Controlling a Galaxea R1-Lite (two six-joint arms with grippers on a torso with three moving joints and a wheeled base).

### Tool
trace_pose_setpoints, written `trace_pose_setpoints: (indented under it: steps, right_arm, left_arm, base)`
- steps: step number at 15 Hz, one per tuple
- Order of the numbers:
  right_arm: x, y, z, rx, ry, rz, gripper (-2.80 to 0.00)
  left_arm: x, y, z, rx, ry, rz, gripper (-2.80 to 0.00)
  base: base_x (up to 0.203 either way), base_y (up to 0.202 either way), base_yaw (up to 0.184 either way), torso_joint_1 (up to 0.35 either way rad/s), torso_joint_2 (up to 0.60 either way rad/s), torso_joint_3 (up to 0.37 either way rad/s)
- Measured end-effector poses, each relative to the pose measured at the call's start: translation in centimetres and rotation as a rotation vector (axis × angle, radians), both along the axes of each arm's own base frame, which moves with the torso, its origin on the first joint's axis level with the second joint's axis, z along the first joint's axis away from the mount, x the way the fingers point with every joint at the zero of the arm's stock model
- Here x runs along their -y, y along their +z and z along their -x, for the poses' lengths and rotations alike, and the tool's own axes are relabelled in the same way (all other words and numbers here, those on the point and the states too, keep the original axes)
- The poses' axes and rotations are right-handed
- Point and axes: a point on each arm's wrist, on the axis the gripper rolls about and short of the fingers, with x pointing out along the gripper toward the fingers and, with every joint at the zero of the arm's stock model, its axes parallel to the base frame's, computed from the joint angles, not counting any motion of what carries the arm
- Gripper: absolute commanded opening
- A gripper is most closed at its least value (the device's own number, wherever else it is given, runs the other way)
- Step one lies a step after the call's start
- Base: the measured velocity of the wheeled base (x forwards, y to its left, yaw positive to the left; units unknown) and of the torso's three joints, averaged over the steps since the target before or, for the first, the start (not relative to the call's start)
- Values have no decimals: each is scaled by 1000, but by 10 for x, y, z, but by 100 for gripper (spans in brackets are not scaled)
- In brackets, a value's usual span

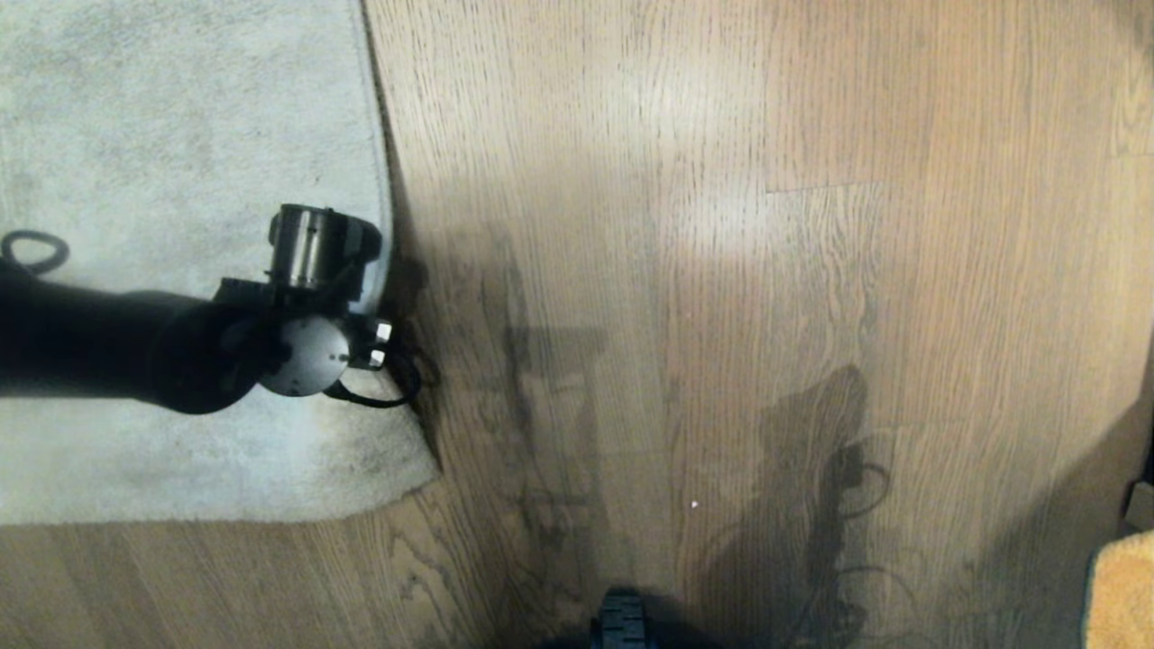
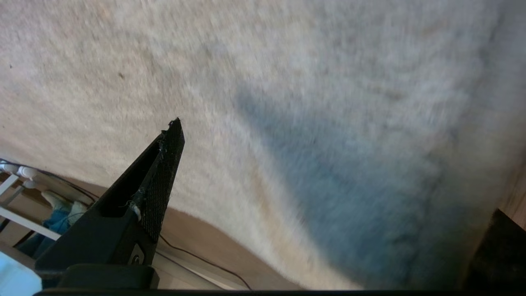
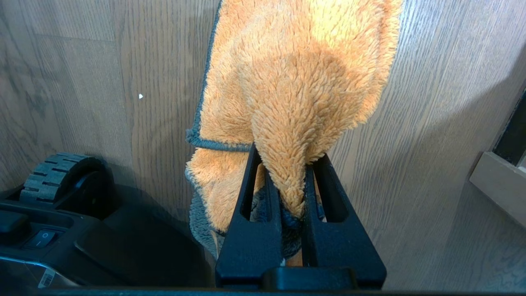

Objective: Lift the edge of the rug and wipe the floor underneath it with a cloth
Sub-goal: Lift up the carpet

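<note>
soft glare and arm shadows on the floor (image 1: pixel 721 225), blurred rug (image 2: pixel 287 102)

The floor (image 1: pixel 721 270) is being viewed steeply downward from the head. The rug (image 2: pixel 287 102) is being viewed closely from the left wrist; the cloth (image 3: pixel 296 102) closely from the right, both shared with the head view.

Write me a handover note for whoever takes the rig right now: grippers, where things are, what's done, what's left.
Left gripper: open, over the rug near the rug edge, holding nothing.
Right gripper: shut on the cloth, which hangs above the floor beside the base.
Done: cloth picked up, left arm brought to the edge.
Left: grip and lift the edge, wipe the planks under it, lay the rug back down.
</note>
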Motion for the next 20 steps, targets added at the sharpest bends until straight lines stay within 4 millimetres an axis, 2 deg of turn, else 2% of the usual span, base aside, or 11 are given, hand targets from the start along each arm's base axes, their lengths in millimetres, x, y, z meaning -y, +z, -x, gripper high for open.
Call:
trace_pose_setpoints:
  steps: [7, 13, 16, 20]
  right_arm:
    - [0, 0, 0, 0, 0, 0, -280]
    - [0, 0, 0, 0, 0, 0, -280]
    - [0, 0, 0, 0, 0, 0, -280]
    - [0, 0, 0, 0, 0, 0, -280]
  left_arm:
    - [-1, -42, 50, -148, -27, -13, 0]
    - [-11, -71, 76, -156, -33, -16, 0]
    - [-15, -86, 82, -117, -31, -3, 0]
    - [-16, -95, 80, -99, -26, 2, 0]
  base:
    - [0, 0, 0, 0, 0, 0]
    - [0, 0, 0, 0, 0, 0]
    - [0, 0, 0, 0, 0, 0]
    - [0, 0, 0, 0, 0, 0]
